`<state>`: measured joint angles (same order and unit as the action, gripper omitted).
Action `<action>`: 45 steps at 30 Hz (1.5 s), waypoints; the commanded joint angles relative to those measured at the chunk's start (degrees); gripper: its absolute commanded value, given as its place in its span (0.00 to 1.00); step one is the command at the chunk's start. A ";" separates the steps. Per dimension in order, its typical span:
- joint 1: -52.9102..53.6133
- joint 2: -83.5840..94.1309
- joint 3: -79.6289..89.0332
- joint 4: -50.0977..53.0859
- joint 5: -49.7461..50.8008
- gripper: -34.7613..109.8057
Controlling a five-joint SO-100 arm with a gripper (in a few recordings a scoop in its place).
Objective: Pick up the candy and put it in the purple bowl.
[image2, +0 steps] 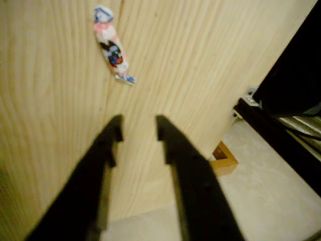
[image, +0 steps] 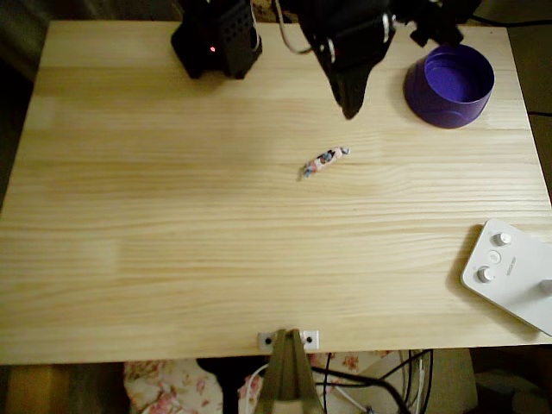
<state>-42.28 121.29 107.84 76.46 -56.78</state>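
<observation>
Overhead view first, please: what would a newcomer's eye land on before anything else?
Probably the purple bowl, the one strong colour, at the table's top right corner. Next, the tiny candy lying alone near the middle of the pale wood. The black gripper hangs just above it in the picture; the wrist view shows its fingers parted, with nothing between them.

Black arm (image: 345, 43), jaws slightly apart.

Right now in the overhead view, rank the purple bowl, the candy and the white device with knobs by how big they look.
1. White device with knobs, though the frame edge crops it, so it is only roughly level with the bowl.
2. Purple bowl.
3. Candy, by far the smallest.
</observation>
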 commanded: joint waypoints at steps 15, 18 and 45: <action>1.41 -3.69 4.57 -9.76 -0.79 0.35; 1.41 -4.75 5.36 -11.60 -0.62 0.35; 0.44 -10.11 12.39 -20.57 2.20 0.35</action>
<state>-40.61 109.86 120.06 56.95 -54.14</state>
